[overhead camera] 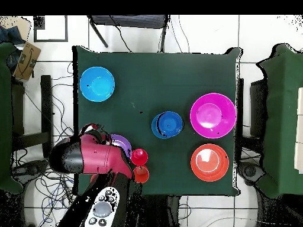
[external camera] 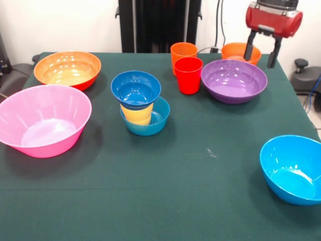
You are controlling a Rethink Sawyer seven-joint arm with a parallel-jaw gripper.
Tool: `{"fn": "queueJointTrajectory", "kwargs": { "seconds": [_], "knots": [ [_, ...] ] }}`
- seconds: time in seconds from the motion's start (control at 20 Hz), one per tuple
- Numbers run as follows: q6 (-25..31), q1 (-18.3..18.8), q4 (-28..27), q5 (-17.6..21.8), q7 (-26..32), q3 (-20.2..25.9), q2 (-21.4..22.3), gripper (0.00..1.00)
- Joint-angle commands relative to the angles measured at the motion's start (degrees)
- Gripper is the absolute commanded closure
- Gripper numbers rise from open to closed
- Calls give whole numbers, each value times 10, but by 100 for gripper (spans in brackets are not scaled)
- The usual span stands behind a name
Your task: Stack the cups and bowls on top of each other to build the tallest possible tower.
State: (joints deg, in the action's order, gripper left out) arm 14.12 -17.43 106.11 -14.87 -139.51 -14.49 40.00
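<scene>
While the claw (external camera: 261, 48) hangs spread over the dark green table (external camera: 165, 186) — white wall (external camera: 75, 25) behind.

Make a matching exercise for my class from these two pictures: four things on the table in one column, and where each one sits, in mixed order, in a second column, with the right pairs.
Things
1. yellow cup
2. red cup
3. small orange bowl
4. large pink bowl

Places (front view)
A. under the robot's open hand, at the table's far edge
B. between two small blue bowls in the tower
C. at the table's left edge, in front of the large orange bowl
D. just left of the purple bowl, in front of the orange cup

Pairs: 1-B, 2-D, 3-A, 4-C
</scene>
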Motion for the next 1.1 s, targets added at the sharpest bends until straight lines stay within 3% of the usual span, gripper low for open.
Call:
{"fn": "queueJointTrajectory", "kwargs": {
  "seconds": [0.05, 0.15, 0.4, 1.1],
  "knots": [
    [76, 6, 50, 70, 56, 110, 10, 0],
    [85, -6, 40, 82, 50, 98, 3, 0],
    [68, 4, 39, 106, 49, 118, -22, 0],
    [72, 8, 32, 151, 29, 116, -3, 0]
  ]
}}
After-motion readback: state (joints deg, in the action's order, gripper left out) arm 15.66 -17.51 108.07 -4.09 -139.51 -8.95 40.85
